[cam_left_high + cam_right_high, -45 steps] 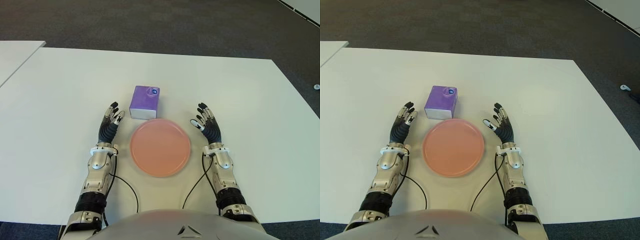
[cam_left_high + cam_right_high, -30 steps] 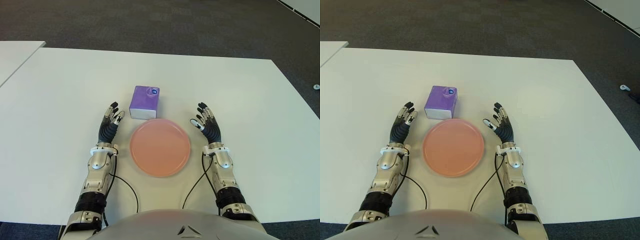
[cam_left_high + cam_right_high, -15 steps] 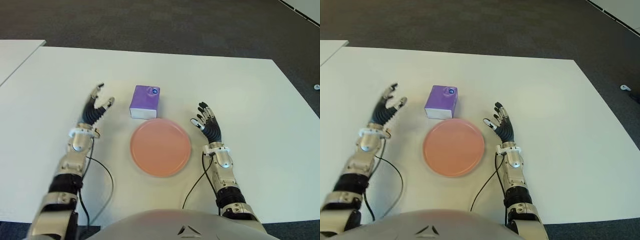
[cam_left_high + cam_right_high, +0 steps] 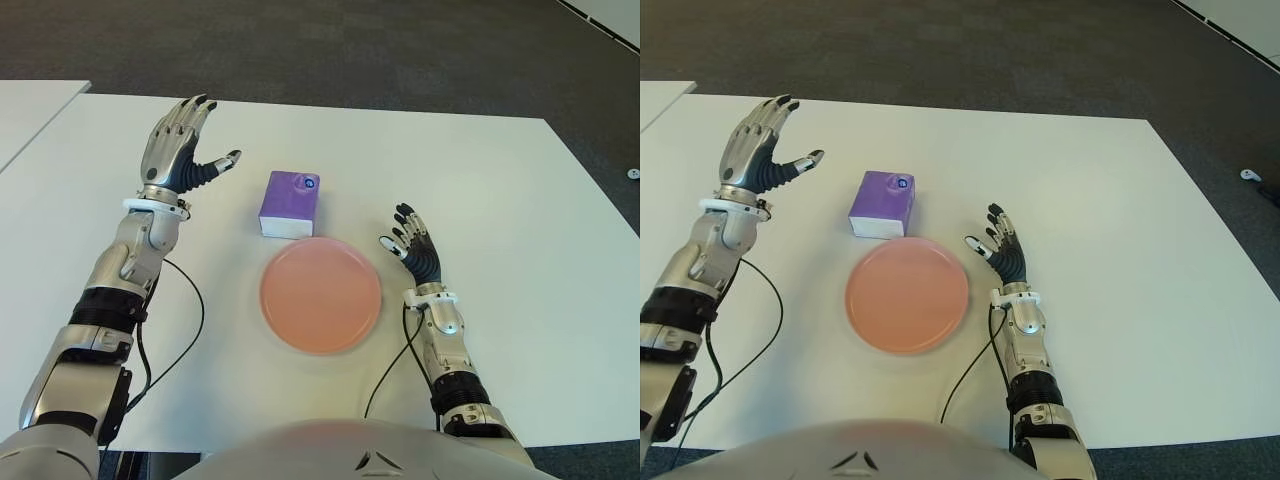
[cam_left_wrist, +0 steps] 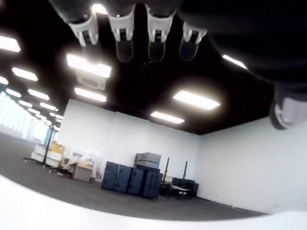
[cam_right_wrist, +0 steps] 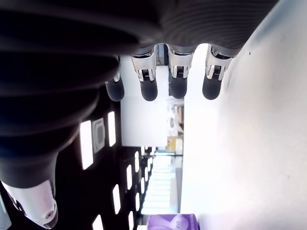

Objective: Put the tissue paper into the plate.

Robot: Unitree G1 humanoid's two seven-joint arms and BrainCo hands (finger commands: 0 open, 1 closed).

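meanwhile left hand (image 4: 178,150) raised (fingers spread) beside tissue paper (image 4: 290,203)

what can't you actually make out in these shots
- Tissue box: the printed mark on top is too small to read in the eye views; the right wrist view cuts the box off at its edge.
- Plate: absent from both wrist views.
- Left hand, open: its wrist view shows only fingertips and the room.
- Right hand: exact height above the table unclear.

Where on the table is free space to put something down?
The white table is bare right of the right hand, and beyond the purple tissue box. Crowded: box against pink plate; left hand raised left of the box.
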